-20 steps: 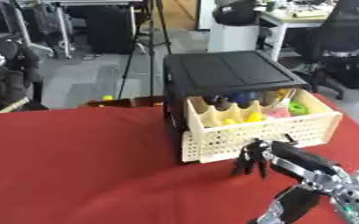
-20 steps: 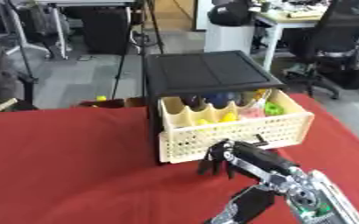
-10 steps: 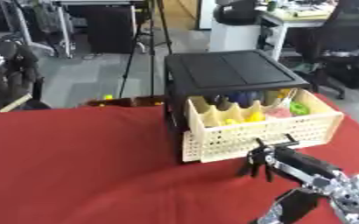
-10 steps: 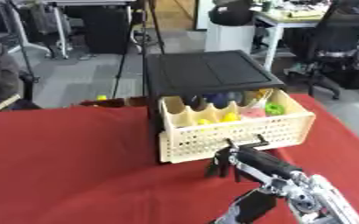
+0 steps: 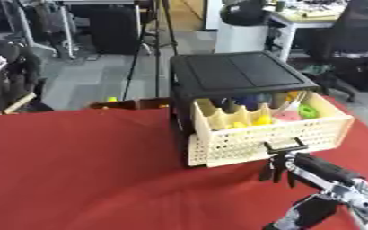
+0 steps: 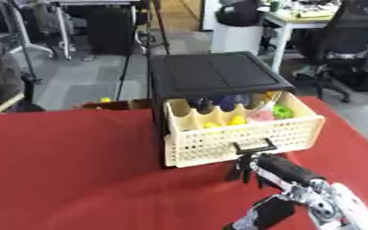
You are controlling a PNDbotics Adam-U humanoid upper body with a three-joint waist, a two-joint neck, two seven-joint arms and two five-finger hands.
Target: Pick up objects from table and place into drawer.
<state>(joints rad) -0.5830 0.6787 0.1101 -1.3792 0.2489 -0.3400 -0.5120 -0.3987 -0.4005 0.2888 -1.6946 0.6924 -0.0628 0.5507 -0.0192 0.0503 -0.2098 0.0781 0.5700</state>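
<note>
A cream perforated plastic drawer stands pulled out of a black box-shaped cabinet at the centre right of the frame, on a worktop covered in red cloth. Several small objects already lie inside the drawer: yellow rounded pieces, a pink piece, a bright green piece and something dark blue further back under the cabinet's top. What each one is cannot be made out.

The right robot hand, black with silver joints, comes in from the lower right corner. Its dark fingers point down to the cloth just below the black handle on the drawer front. They look about half open and stand apart with nothing between them, though whether they touch the handle or only hang beside it cannot be told. The left robot hand shows in neither view.

No loose object is visible on the red cloth around the cabinet; a small yellow-green thing sits past the far edge of the worktop, upper left of the cabinet, and seems to be off it. Judging from this, the picking and placing looks largely done: the objects are in the drawer. What seems left is pushing the drawer shut, if closing is part of the job, and the right robot hand's place at the drawer front suits that.
</note>
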